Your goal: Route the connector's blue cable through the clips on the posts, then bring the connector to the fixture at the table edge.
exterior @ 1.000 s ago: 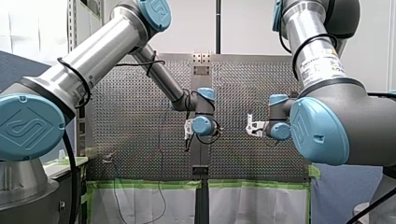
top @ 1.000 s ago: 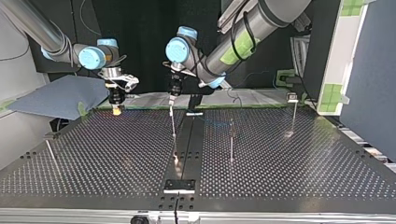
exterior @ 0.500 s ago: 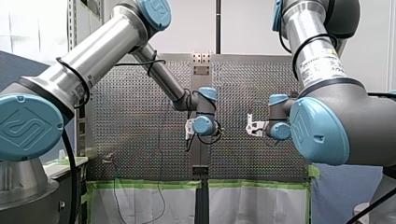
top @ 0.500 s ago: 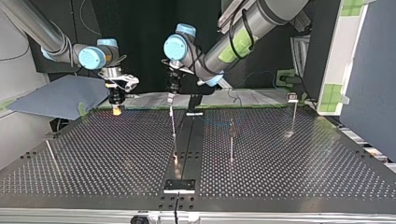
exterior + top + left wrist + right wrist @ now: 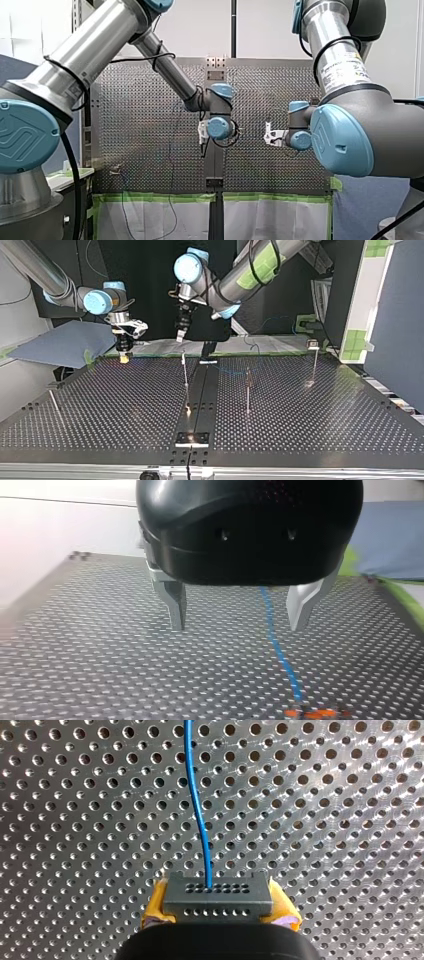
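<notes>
The grey connector (image 5: 218, 899) sits between the yellow pads of my right gripper (image 5: 220, 914), which is shut on it. Its blue cable (image 5: 199, 810) runs ahead over the perforated table. In the top view my right gripper (image 5: 123, 358) hangs low at the far left of the table. My left gripper (image 5: 179, 335) is raised above a thin post (image 5: 185, 371). Its metal fingers (image 5: 175, 607) stand open and empty in the left wrist view, with the blue cable (image 5: 278, 650) on the table below. Two more posts (image 5: 247, 390) (image 5: 314, 364) stand to the right. The fixture (image 5: 192, 438) lies at the near edge.
Another thin post (image 5: 54, 402) leans at the top view's left. A blue-grey sheet (image 5: 65, 342) lies beyond the table's far left corner. A dark strip (image 5: 202, 390) runs down the table's middle. A white panel (image 5: 367, 300) stands at the right.
My left gripper has lifted up and away from the post's tip in the top view. My right arm has stayed still with the connector.
</notes>
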